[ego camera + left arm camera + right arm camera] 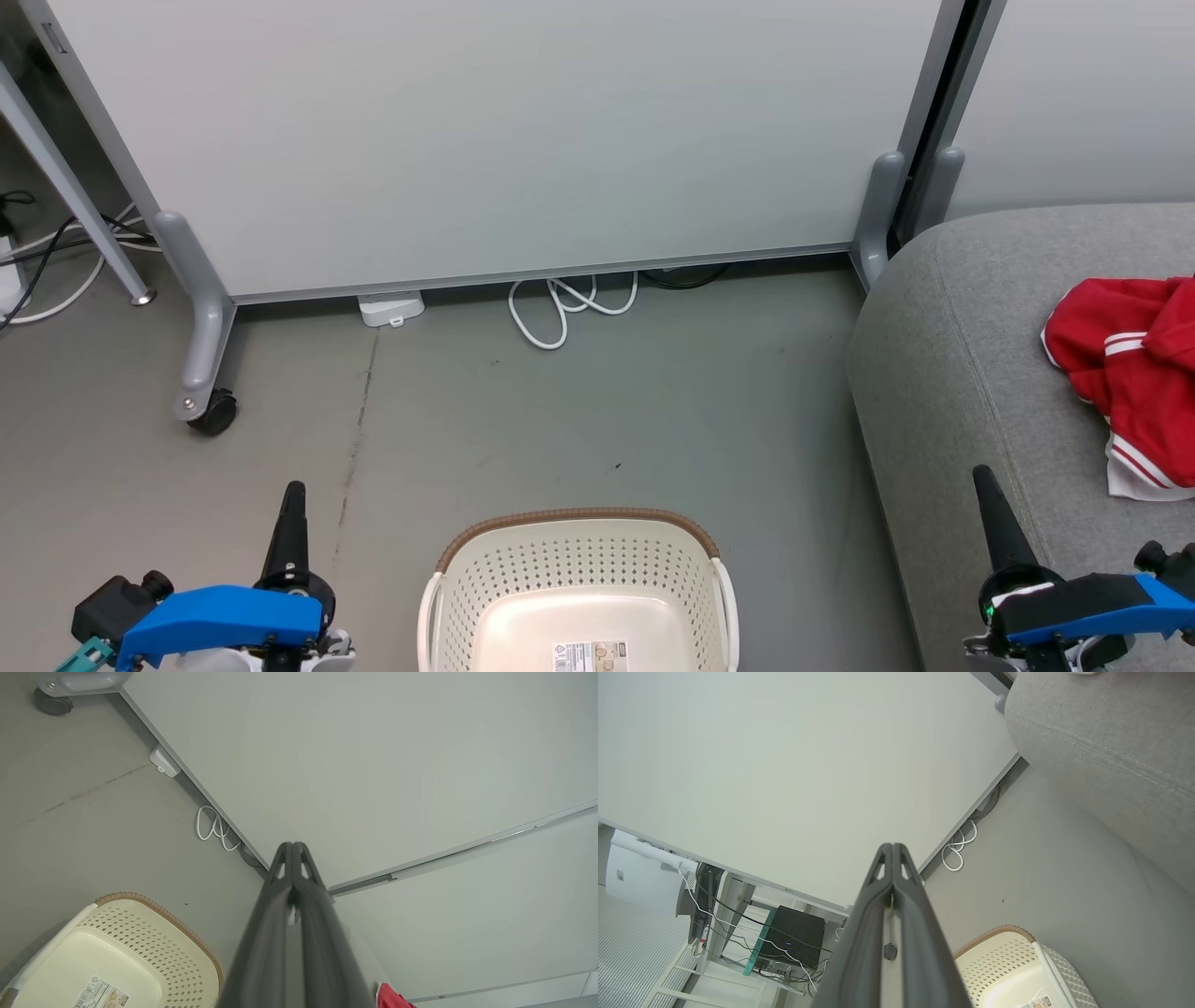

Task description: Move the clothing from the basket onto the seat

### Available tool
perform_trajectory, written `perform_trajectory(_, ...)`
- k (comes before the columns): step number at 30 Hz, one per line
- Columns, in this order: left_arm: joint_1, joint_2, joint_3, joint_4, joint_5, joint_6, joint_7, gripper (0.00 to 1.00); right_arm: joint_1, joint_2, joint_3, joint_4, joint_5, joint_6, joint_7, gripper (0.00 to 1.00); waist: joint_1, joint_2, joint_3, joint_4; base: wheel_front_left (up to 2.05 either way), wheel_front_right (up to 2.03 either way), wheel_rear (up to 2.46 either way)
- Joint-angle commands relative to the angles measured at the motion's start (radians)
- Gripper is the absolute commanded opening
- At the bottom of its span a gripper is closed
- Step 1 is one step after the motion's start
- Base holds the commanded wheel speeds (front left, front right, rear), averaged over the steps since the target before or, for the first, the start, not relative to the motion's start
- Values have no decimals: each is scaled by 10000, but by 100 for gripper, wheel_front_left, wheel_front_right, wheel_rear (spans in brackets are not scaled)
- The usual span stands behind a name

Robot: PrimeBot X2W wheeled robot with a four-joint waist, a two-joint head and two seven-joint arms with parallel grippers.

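On the seat (pixel 952 373), at the right, lies the clothing (pixel 1134 373): a crumpled bright red heap with white stripes and trim. The basket (pixel 579 560), near centre on the floor, shows a bare bottom with a label, so the task looks unfinished. Left gripper (pixel 293 504) and right gripper (pixel 988 495) are both pressed together, holding nothing.

A pale grey partition panel (pixel 504 131) stands on a grey floor (pixel 607 411), and its left foot ends in a black caster (pixel 213 413). Along the panel's bottom edge lie a small white box (pixel 390 307) and a looped white cable (pixel 560 317). A dark crack (pixel 355 439) runs down the floor below the box. At far left, cables (pixel 47 257) trail past a slanted metal leg (pixel 75 196).
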Motion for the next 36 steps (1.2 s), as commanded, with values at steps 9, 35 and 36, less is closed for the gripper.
perform_trajectory(9, -307, -48, 291, -265, -919, -57, 294, 0, -312, -66, -54, -79, 1182, 5, 191, 0, 0, -1, -3, -67, 0, 0, 0)
perform_trajectory(35, -431, -186, 805, -560, -2763, -76, 855, 0, -537, -76, -124, -48, 3561, 6, 580, 0, 0, -1, -10, -244, 0, 0, 0)
perform_trajectory(36, -433, -189, 825, -568, -2830, -77, 886, 0, -545, -77, -126, -47, 3642, 6, 594, 0, 0, -1, -10, -251, 0, 0, 0)
